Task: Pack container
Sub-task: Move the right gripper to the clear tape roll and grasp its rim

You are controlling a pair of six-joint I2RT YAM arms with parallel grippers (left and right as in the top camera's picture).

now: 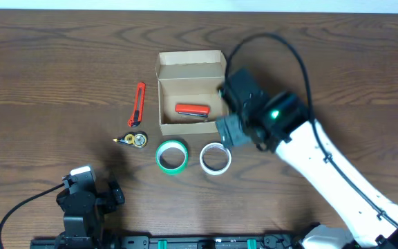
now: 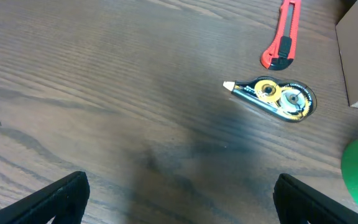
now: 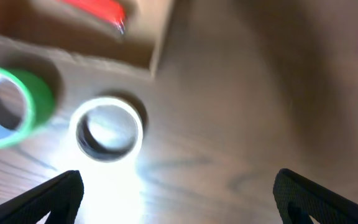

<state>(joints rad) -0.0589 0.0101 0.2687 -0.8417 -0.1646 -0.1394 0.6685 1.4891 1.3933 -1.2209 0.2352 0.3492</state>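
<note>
Tan cardboard container (image 1: 185, 90), lid flap open, left claw (image 2: 179, 196) spread, right claw (image 3: 179, 193) spread

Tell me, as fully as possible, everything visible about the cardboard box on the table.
The container is a small rectangular box of plain tan cardboard, standing open on the wooden table with its lid flap folded back on the far side. A red tool lies on its floor; nothing else shows inside. The right arm hangs above its right edge, hiding that wall.
</note>
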